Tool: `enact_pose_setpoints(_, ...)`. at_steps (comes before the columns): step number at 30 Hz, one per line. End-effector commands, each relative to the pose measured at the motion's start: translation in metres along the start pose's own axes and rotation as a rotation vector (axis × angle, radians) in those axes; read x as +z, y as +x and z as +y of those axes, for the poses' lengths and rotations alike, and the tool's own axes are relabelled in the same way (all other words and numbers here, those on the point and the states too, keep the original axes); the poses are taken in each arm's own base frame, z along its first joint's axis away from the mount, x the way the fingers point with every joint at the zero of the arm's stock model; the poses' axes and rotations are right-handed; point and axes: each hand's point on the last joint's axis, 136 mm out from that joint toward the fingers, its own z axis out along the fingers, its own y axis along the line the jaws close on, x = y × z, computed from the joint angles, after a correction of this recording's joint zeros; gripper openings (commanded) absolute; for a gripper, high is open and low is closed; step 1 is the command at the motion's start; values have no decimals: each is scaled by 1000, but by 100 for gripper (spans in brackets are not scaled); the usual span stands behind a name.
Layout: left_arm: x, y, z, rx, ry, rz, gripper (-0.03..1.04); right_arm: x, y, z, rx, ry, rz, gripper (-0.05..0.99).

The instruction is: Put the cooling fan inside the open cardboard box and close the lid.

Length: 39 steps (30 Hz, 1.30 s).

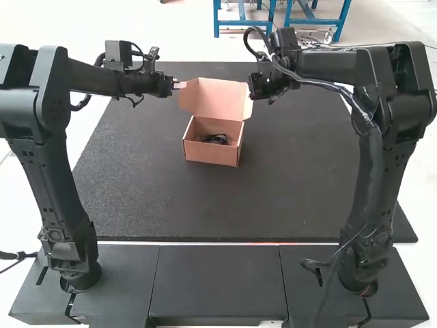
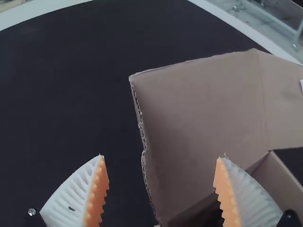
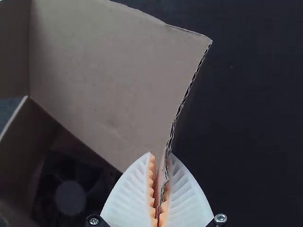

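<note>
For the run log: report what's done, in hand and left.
Done: the cooling fan lies inside the cardboard box. In hand: the right gripper is shut on one side edge of the upright lid; the left gripper is open at the opposite edge. Left: fold the lid down shut.

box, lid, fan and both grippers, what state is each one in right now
cardboard box: open, sitting flat on the mat
lid: raised, standing up at the back of the box
cooling fan: lying inside the box
left gripper: open, fingers either side of the lid's side edge
right gripper: shut, pinching the lid's other side edge
</note>
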Motion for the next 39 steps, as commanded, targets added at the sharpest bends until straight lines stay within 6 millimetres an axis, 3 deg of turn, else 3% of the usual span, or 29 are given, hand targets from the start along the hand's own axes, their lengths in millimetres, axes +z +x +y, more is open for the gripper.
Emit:
enact_pose_setpoints(1, 5, -18, -11, 39, 20, -27, 50, -4, 6, 24, -26, -59, 17, 6)
enact_pose_setpoints(8, 11, -5, -19, 16, 46, 13, 38, -6, 4, 24, -27, -60, 12, 6)
enact_pose_setpoints(14, 11, -2, -16, 37, 42, 14, 37, -5, 7, 24, -27, -62, 18, 6)
enact_pose_setpoints(18, 13, 2, -15, 64, 40, 21, 23, -5, 8, 26, -28, -66, 20, 6)
enact_pose_setpoints(27, 16, 14, -13, 96, 37, 48, 10, -5, 8, 27, -29, -67, 24, 6)
enact_pose_setpoints(39, 14, -7, -13, 158, 27, -17, 2, -6, 7, 28, -28, -69, 21, 6)
